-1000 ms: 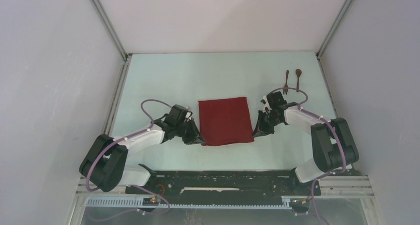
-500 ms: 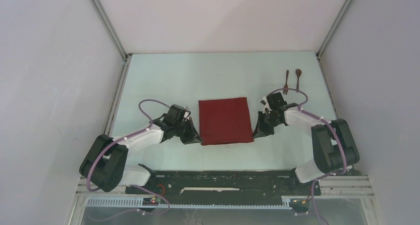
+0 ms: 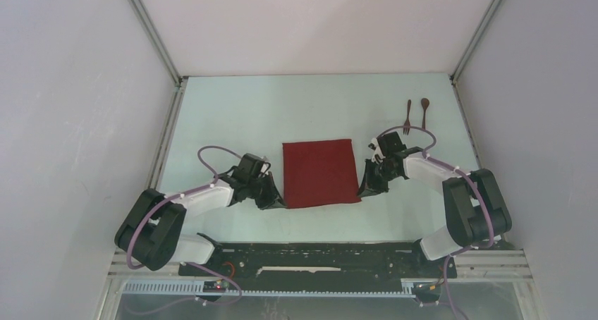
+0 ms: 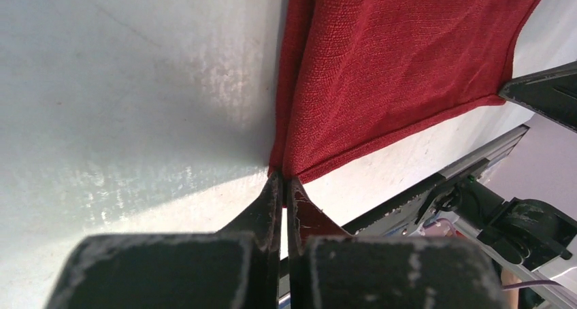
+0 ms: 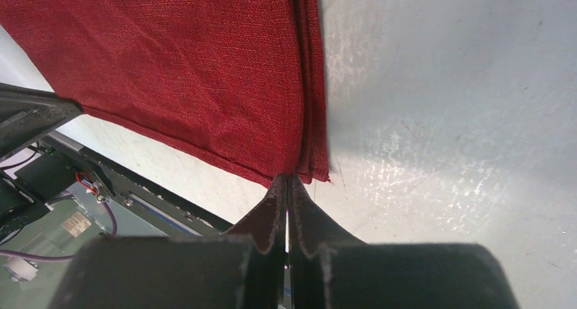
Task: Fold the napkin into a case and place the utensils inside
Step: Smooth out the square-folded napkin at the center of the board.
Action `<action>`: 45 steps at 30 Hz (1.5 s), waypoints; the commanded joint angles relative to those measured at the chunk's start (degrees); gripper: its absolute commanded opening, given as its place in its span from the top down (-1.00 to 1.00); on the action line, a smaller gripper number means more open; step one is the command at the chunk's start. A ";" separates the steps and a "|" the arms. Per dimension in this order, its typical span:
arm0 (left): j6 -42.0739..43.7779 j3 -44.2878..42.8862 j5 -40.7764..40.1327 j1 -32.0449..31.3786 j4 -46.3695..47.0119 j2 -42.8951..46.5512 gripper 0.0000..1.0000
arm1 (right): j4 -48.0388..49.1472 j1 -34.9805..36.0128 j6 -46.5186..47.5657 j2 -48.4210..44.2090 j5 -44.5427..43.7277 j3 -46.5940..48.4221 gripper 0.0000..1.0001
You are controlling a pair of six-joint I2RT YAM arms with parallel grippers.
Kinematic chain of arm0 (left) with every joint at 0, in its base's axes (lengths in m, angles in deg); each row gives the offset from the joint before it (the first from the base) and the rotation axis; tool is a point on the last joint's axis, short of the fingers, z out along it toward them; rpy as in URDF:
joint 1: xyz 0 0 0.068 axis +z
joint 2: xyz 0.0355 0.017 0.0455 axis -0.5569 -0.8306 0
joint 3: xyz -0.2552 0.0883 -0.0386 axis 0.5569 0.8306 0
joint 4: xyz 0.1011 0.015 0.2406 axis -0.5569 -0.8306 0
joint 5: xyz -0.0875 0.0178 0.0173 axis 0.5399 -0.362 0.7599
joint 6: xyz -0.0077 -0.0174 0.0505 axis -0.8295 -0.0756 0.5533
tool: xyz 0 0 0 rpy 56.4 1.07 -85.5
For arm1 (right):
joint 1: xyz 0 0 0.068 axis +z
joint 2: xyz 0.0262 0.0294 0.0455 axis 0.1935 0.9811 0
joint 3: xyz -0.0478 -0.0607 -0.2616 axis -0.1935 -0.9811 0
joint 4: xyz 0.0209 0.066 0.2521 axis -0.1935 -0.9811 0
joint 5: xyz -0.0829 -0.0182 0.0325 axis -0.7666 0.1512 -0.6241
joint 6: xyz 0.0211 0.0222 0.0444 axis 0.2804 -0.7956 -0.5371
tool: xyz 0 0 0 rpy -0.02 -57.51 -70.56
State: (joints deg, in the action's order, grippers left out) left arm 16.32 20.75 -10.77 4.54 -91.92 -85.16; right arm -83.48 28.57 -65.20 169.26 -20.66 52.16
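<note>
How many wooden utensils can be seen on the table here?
2. The fork and the spoon lie side by side, apart, at the far right of the table. The folded napkin could hide another; none shows.

The napkin (image 4: 394,64) is looking like soft woven cloth, dark red and matt, and its fine, slightly rough weave is showing clearly in both wrist views. The table (image 4: 122,84) is appearing as a pale, hard, smooth surface that is giving a dull sheen, with small scratches and specks. The fork (image 3: 407,119) and the spoon (image 3: 425,112) are looking like dark brown wood, not glossy. The fingers (image 4: 252,220) of the left gripper (image 4: 282,183) and of the right gripper (image 5: 286,183) are showing matt black plastic with whitish scuffs along the edges.
</note>
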 commanded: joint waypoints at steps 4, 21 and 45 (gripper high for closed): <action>1.84 1.41 -1.59 0.47 1.03 0.34 1.00 | 0.36 0.77 -0.23 -1.44 -0.44 -0.47 0.90; 6.34 -5.49 -1.49 0.46 -12.00 13.35 0.10 | -4.25 4.31 -1.72 -8.96 -4.55 2.99 -0.08; 3.27 -8.53 8.69 3.94 7.83 1.76 -0.09 | 16.52 -1.84 -5.62 2.65 12.14 7.53 -0.62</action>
State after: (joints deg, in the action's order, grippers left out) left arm 18.27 20.26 -2.77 7.41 -82.30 -88.51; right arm -69.76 26.84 -70.42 172.93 -7.70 52.12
